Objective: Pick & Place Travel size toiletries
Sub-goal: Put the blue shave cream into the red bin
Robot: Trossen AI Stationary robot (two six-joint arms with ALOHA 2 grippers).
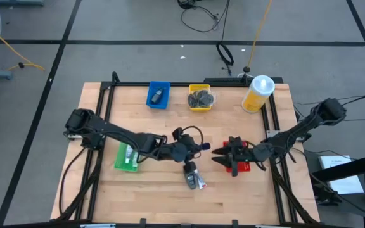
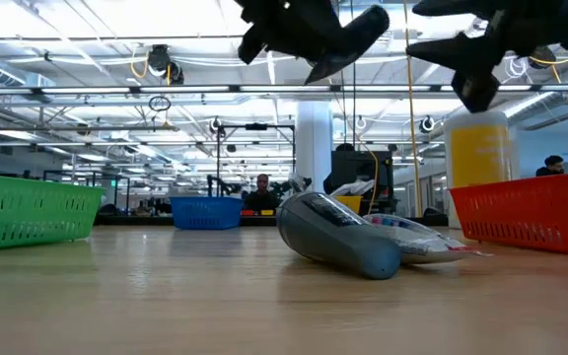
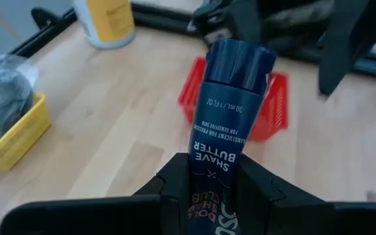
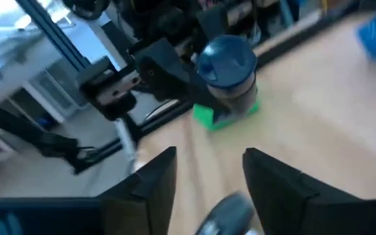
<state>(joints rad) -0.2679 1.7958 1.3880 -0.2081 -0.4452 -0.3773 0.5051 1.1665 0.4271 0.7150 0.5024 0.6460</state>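
Bare table [image 1: 151, 190] lies open along the near edge. Mid-table, a grey bottle [image 1: 189, 172] and flat tube [image 1: 199, 183] block passage between green tray [image 1: 127, 158] and red tray [image 1: 241, 166].

I see grey floor [image 1: 43, 69] with dark seams around wooden table [image 1: 170, 196], cables [image 1: 201, 16] on floor beyond it. Behind table: white pillar [image 2: 316, 138], ceiling light strips [image 2: 116, 91].

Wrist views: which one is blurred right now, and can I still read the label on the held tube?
Left wrist view: sharp on the dark blue tube in the left gripper, SHAVE BUTTER legible; the red tray behind is soft. Right wrist view: smeared throughout, the open right gripper and the tube's cap beyond both blurred.
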